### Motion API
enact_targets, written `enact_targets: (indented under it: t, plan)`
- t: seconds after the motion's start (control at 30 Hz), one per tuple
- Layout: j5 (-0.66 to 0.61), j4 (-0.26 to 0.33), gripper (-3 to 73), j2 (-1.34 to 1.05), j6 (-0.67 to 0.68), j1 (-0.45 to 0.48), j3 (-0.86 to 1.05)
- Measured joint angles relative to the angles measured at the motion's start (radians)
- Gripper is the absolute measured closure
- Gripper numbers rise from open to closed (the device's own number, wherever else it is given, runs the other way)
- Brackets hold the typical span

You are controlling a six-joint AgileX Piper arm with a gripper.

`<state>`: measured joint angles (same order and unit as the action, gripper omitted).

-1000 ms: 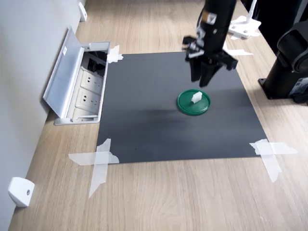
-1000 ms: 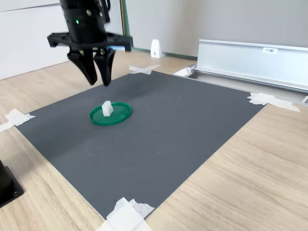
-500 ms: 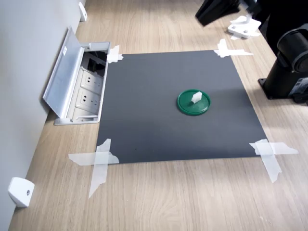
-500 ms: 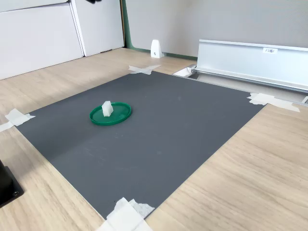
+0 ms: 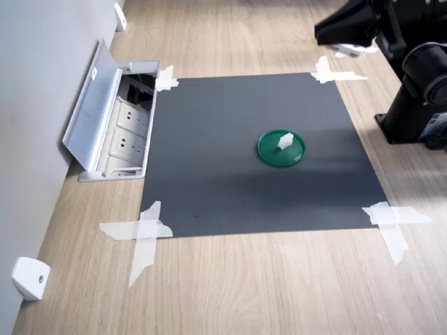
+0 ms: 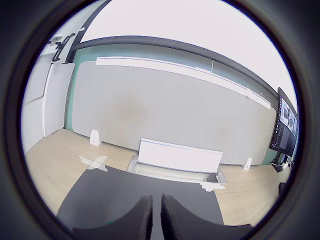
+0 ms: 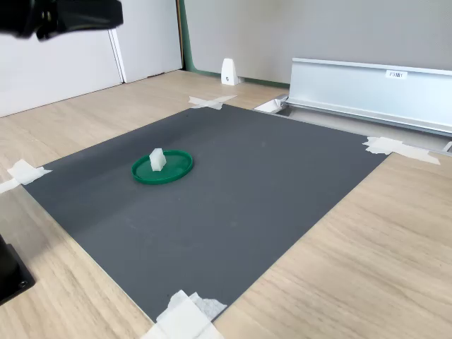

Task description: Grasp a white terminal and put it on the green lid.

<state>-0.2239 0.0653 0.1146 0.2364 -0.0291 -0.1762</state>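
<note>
The white terminal (image 5: pixel 284 142) (image 7: pixel 157 159) stands upright on the green lid (image 5: pixel 269 151) (image 7: pixel 178 168), which lies on the black mat in both exterior views. My gripper (image 5: pixel 321 31) (image 7: pixel 113 15) is raised high and well away from the lid, a dark blur at the top right of the first exterior view and the top left of the second exterior view. In the wrist view its fingers (image 6: pixel 142 217) lie almost together with nothing between them, and that view faces the far wall; only a sliver of the lid and no terminal appears there.
The black mat (image 5: pixel 209 174) is taped to the wooden table at its corners. An open floor socket box with a silver flap (image 5: pixel 94 112) (image 7: pixel 367 85) borders the mat. The arm's black base (image 5: pixel 419 98) stands beside it. White wedge pieces (image 5: pixel 28 278) (image 7: pixel 229 71) sit by the wall.
The gripper, which hung just above the lid a second ago, has lifted up and away towards the arm's base. The terminal stays on the lid, unmoved.
</note>
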Motion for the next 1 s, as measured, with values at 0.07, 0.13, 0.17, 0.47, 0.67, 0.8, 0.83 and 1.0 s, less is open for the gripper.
enact_targets:
  t: [0.07,0.13,0.17,0.47,0.67,0.8,0.83,1.0]
  plan:
    - [-0.001,0.004,63.5,-0.056,-0.003,0.000,0.035]
    - [-0.001,0.005,63.5,-0.105,-0.023,0.000,0.071]
    - [-0.001,0.006,63.5,-0.116,-0.031,0.000,0.085]
    - [-0.011,0.007,63.5,-0.125,-0.049,0.000,0.136]
    - [-0.019,0.007,63.7,-0.125,-0.049,0.000,0.136]
    - [-0.020,0.007,63.7,-0.125,-0.049,0.000,0.136]
    - [-0.020,0.007,63.7,-0.125,-0.050,0.000,0.136]
    - [-0.020,0.007,63.7,-0.125,-0.050,0.000,0.136]
